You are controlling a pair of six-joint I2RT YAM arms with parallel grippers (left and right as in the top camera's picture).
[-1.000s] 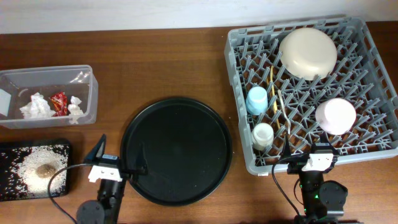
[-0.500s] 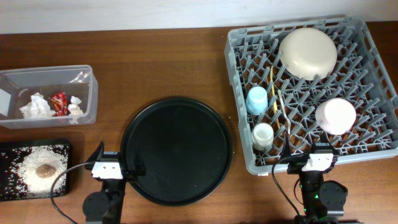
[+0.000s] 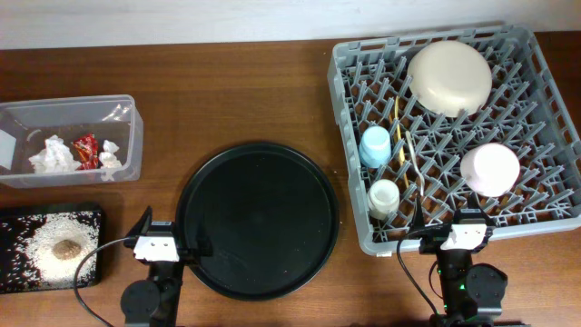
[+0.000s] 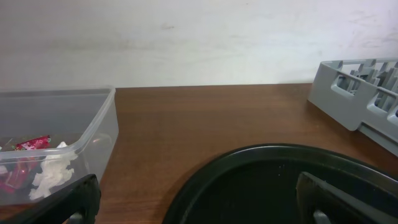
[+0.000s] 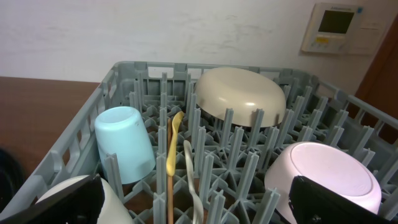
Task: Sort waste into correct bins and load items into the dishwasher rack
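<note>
Looks about finished: the cream bowl, pink bowl (image 3: 490, 169), blue cup (image 3: 374, 145), cream cup (image 3: 384, 197) and fork (image 5: 173, 146) sit in the rack (image 3: 545, 118); tissues (image 3: 50, 156) and wrapper (image 3: 85, 150) lie in the clear tub (image 3: 136, 136), rice (image 3: 45, 238) and brown lump (image 3: 64, 247) in the black bin (image 3: 18, 280). Left fingers (image 4: 68, 205) and right fingers (image 5: 56, 202) gape, empty.

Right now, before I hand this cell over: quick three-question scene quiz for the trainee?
1. True or false: the red wrapper lies in the clear tub.
2. What is in the black bin? A) tissues B) rice and a brown lump C) chopsticks
3. What colour is the smaller bowl in the rack?
Key: 1 true; 2 B; 3 pink.
</note>
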